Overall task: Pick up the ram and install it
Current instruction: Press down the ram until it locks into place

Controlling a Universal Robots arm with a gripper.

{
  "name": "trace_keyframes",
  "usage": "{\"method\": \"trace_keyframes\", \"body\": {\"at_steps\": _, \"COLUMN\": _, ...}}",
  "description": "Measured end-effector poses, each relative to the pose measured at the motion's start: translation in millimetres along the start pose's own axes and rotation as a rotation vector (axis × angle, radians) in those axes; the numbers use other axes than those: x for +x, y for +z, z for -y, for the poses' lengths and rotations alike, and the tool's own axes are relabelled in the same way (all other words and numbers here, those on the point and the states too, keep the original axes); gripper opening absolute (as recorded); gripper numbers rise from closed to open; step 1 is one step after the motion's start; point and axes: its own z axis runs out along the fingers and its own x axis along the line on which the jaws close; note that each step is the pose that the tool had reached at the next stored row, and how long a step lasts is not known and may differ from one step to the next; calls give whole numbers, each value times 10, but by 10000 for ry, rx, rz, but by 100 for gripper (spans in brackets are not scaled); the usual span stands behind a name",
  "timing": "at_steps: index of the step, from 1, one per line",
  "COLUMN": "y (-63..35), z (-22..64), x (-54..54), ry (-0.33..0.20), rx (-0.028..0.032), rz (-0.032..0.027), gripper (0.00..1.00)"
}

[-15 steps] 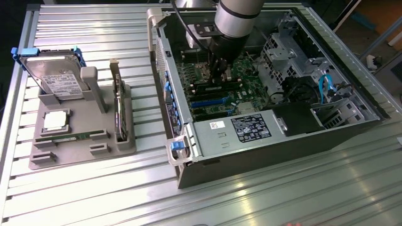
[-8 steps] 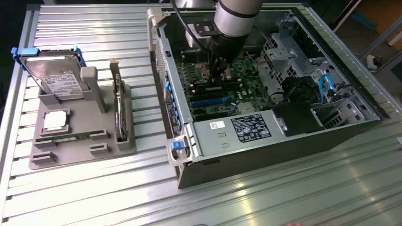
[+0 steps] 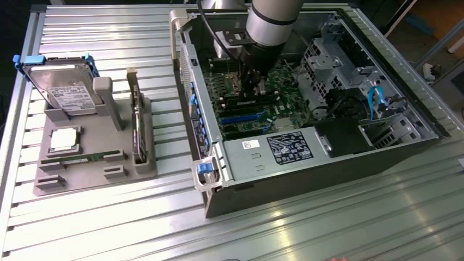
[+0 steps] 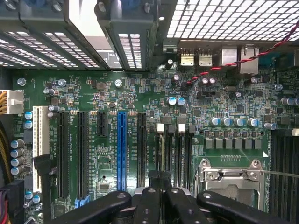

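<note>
The ram (image 3: pixel 73 158), a thin green stick, is in my gripper at a memory slot; another stick lies in the grey parts tray (image 3: pixel 94 176) on the exterior view's left. My gripper (image 3: pixel 250 91) is at that memory slot, lowered inside the open computer case (image 3: pixel 305 163), just above the motherboard (image 3: pixel 286 100). In the wrist view the black fingers (image 4: pixel 140 200) meet at the gripper (image 4: pixel 161 184), shut on the ram, directly over the row of black memory slots (image 4: pixel 180 149) with white latches. The board's thin edge shows between the fingers.
The tray also holds a hard drive (image 3: pixel 65 89), a silver processor (image 3: pixel 64 138) and a dark expansion card (image 3: pixel 138 128) standing on edge. Inside the case are blue and black card slots (image 4: pixel 121 149), a processor socket (image 4: pixel 231 175), a drive cage (image 3: pixel 337 60) and cables (image 3: pixel 375 100).
</note>
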Motion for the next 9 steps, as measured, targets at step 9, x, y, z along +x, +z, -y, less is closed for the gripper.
{"method": "trace_keyframes", "body": {"at_steps": 9, "y": 6, "z": 0, "x": 0, "ry": 0, "rx": 0, "rz": 0, "gripper": 11}}
